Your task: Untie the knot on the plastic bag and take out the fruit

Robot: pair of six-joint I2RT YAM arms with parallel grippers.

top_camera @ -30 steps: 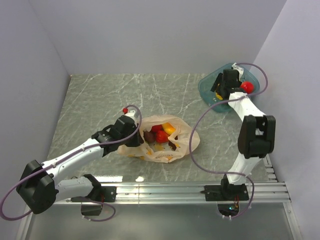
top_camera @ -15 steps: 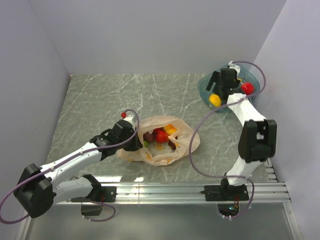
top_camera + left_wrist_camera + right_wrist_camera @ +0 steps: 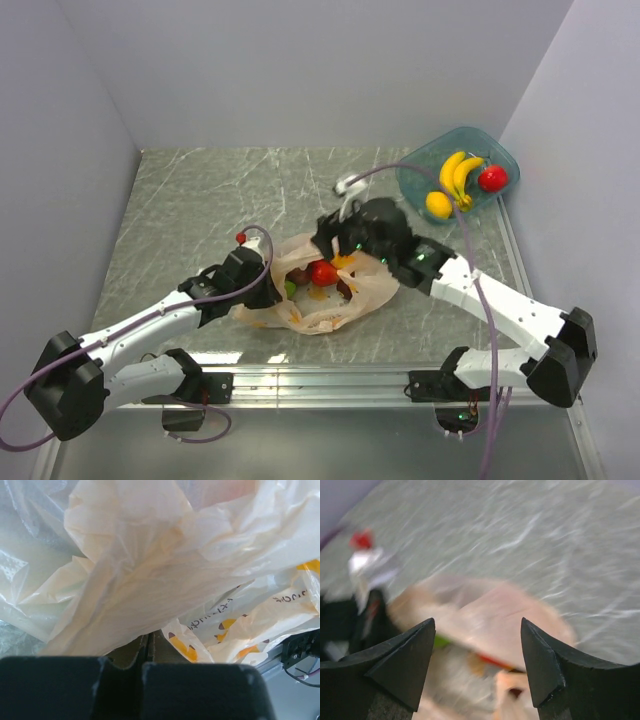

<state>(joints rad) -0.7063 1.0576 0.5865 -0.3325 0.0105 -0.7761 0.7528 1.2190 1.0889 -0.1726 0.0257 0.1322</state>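
Status: left tool (image 3: 148, 645) pinching plastic bag (image 3: 150, 565), seen wrist-side only | right tool (image 3: 477, 622) wide, empty, above bag

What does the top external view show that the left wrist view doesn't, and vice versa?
Only top external: the clear teal-blue tub holding yellow bananas, and the right gripper above a round red fruit. Only left wrist: the left gripper shut on a plastic fold, close up. Both: the thin pale-orange plastic bag.
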